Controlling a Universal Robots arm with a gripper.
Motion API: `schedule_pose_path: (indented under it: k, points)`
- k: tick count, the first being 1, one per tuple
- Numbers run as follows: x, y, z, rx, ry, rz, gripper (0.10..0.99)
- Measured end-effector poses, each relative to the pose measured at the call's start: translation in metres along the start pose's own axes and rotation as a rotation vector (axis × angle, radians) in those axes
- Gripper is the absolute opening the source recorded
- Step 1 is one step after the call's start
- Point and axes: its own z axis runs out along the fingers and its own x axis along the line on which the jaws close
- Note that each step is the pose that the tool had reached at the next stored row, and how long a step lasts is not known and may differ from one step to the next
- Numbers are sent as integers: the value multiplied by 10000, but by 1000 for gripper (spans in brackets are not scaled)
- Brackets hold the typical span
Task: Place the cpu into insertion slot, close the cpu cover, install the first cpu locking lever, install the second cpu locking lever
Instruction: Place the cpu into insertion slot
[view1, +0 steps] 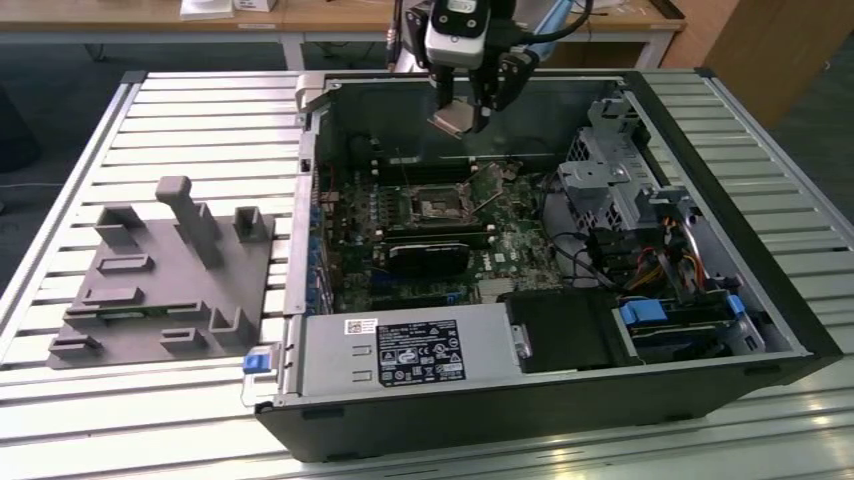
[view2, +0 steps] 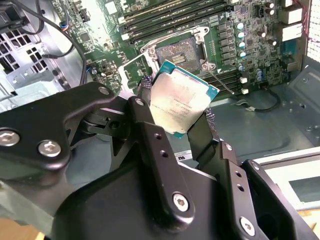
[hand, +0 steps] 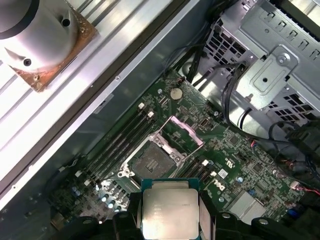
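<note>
My gripper (view1: 467, 112) hangs above the back of the open computer case, shut on the cpu (view1: 451, 120). In both wrist views the cpu (view2: 182, 105) (hand: 170, 212) is a pale metallic square with a teal edge, pinched between two black fingers (view2: 150, 132). It is tilted and well above the motherboard. The insertion slot (view1: 437, 205) (view2: 177, 52) (hand: 152, 162) lies bare and dark in its metal rim, below and ahead of the chip. The cpu cover (hand: 184, 132) stands flipped open at one side of the socket. A thin locking lever (view2: 222, 82) sticks out beside the socket.
A black rectangular card (view1: 427, 255) sits just in front of the socket, and memory slots (view2: 170, 17) run along it. A labelled power supply (view1: 400, 350) fills the case front. Drive cages and cables (view1: 627, 200) crowd the exterior view's right. A grey fixture (view1: 160, 270) rests on the slatted table.
</note>
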Motion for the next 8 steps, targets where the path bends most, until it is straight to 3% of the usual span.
schedule_pose_path:
  k: [8]
  points:
    - [2, -4, 13, -9, -42, 481, 541]
